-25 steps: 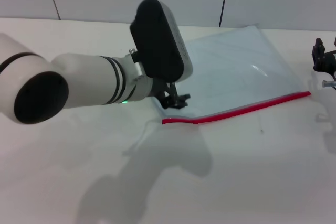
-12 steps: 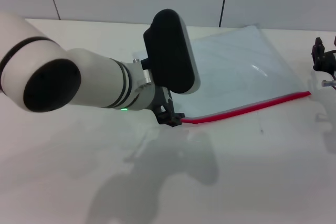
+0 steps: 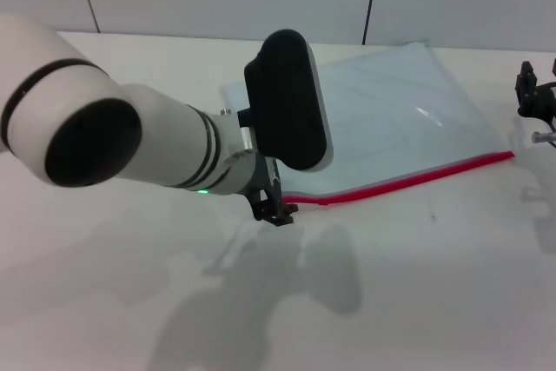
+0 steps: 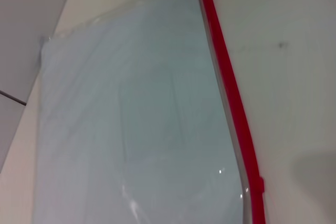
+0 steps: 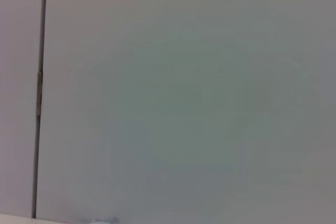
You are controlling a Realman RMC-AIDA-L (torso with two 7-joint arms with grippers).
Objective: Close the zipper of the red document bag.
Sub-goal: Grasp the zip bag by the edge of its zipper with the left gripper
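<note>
Left tool (image 3: pixel 276 211), a small black gripper at the end of a thick white arm, sits low over the white desk (image 3: pixel 417 301) at the near left end of the thin bright red zipper (image 3: pixel 408 181). A large black wrist housing (image 3: pixel 287 97) covers part of it, so whether its fingers are apart or closed, or hold anything, cannot be told.

A large flat document bag of translucent pale blue-grey plastic (image 3: pixel 391 119) lies on the desk at about 1 o'clock from the picture's centre in the head view. Its zipper runs along the near long edge, from the left tool up toward 3 o'clock. The bag's near left corner is hidden behind the arm. The slider cannot be made out.

In the left wrist view the bag (image 4: pixel 131 124) and zipper strip (image 4: pixel 231 98) fill much of the picture, cut off at the edges.

Right tool (image 3: pixel 536 103) is a dark shape at the 3 o'clock edge, partly cut off; its state cannot be told. Its own camera shows only a plain grey wall (image 5: pixel 184 103).
</note>
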